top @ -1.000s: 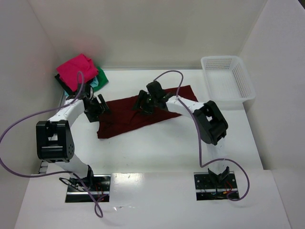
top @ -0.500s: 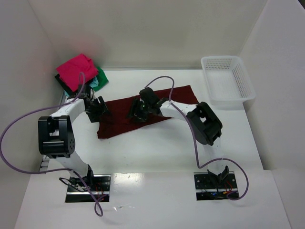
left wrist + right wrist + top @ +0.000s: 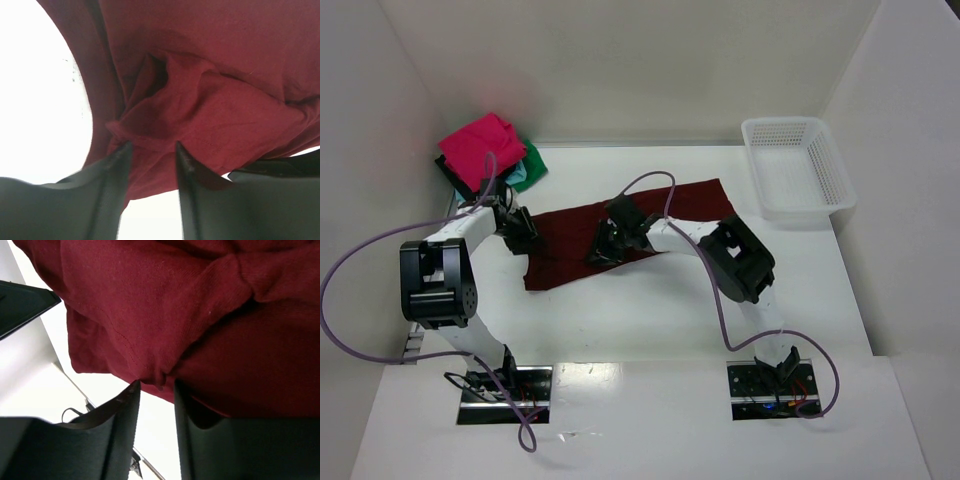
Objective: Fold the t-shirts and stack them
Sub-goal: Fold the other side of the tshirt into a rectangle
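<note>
Right pincer (image 3: pixel 603 244) shifted left, closing on maroon shirt (image 3: pixel 563 255)

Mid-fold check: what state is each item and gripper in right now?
Maroon shirt: spread on the table, rumpled, about to be pinched in two spots.
Left gripper: closing on its left edge.
Right gripper: closing on a fold near its middle.
Pink shirt: folded, topping the corner stack.
Basket: upright, nothing inside.

The top view looks steeply down from above and behind the arm bases over the whole white table (image 3: pixel 650 300). The wrist views look along the left claw (image 3: pixel 151 146) and right claw (image 3: pixel 156 385), very close to the large dark red cloth t-shirt (image 3: pixel 560 252), seemingly all three share.
</note>
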Tool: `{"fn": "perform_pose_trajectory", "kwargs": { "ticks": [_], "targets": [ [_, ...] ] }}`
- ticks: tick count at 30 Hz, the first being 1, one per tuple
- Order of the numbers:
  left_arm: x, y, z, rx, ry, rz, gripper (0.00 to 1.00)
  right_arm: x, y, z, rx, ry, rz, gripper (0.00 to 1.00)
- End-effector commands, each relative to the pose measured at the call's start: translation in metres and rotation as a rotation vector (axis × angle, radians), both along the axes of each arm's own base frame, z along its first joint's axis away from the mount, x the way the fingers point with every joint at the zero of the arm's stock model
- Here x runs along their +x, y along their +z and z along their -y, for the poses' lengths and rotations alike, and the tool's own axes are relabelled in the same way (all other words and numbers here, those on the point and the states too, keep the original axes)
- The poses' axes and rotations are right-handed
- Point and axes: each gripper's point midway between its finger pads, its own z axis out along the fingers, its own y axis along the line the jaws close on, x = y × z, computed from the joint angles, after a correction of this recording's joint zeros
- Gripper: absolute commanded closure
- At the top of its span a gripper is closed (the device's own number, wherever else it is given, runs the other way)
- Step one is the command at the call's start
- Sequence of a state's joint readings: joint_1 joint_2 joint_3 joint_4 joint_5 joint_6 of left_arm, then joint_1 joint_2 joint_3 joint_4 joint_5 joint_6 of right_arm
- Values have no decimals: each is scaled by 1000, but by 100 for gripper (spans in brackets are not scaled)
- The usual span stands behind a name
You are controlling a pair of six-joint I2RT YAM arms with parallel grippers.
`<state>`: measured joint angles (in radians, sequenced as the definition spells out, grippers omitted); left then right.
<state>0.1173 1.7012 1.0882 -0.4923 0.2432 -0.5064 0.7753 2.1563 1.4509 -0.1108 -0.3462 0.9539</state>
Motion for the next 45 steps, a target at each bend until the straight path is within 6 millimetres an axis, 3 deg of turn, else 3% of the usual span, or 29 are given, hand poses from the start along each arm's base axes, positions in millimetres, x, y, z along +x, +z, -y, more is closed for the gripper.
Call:
{"fn": "perform_pose_trajectory", "kwargs": {
  "ticks": [1,3,7,11,17,21,23,25,29,31,32,37,40,45],
  "targets": [
    [3,-1,-5,0,-24,21,55,2,13,-21,53,18,33,67],
    [3,-1,-5,0,-24,21,63,4,13,-20,49,11,38,71],
    [1,-2,-8,2,-23,14,70,9,18,-22,50,-8,48,76],
    [0,-4,-7,-4,-34,8,78,18,20,-20,20,-35,79,88],
    [0,-3,-7,-17,-40,13,78,29,29,-20,-10,-47,124,97],
    [1,7,-5,-25,-45,30,60,39,45,-24,-4,-51,172,100],
    [-1,10,-5,-25,-45,33,45,46,44,-18,-25,-64,180,100],
    [-5,7,-5,-27,-45,21,37,59,48,-10,-22,-84,194,100],
    [-5,-4,-4,-34,-37,2,36,67,42,-5,-24,-94,180,100],
    [-4,-9,-3,-44,-40,-7,41,70,51,-9,-5,-81,197,100],
    [2,-9,-4,-42,-40,2,43,68,44,-10,-10,-74,183,100],
    [11,-10,-5,-42,-40,5,63,75,49,-15,-5,-62,209,100],
    [14,-14,-2,-65,-49,3,76,79,49,-11,-6,-71,209,100],
    [23,-12,0,-85,-49,16,88,87,53,-6,1,-77,218,100]
  ]
}}
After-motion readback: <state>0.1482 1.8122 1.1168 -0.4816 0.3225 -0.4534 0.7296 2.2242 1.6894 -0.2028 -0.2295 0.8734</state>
